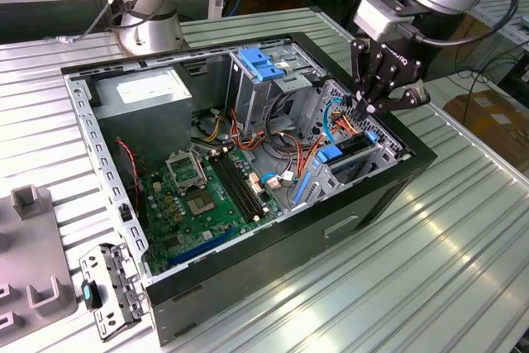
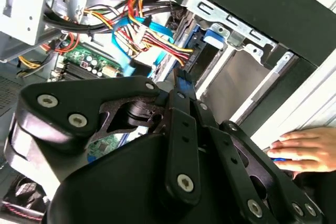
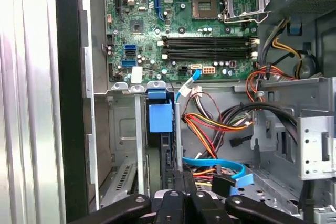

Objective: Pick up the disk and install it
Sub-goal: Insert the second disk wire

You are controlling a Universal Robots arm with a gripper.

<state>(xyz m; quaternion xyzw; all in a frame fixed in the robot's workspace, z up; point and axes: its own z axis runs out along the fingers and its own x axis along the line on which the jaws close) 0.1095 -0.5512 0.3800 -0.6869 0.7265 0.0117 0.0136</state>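
Blue-railed disk (image 3: 160,116) in bay slot; hand (image 1: 369,105) closed above it, cable tangle (image 3: 220,124) just beside.

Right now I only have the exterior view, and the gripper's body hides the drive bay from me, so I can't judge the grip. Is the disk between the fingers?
Observer: No. In the second wrist view the gripper is closed above the disk, whose blue rail shows at the tips.
Operator: How does it sit?
Observer: In the first wrist view it stands on edge between the metal rails of the drive bay.
Operator: Anything near the case?
Observer: A person's hand rests just outside the computer case.
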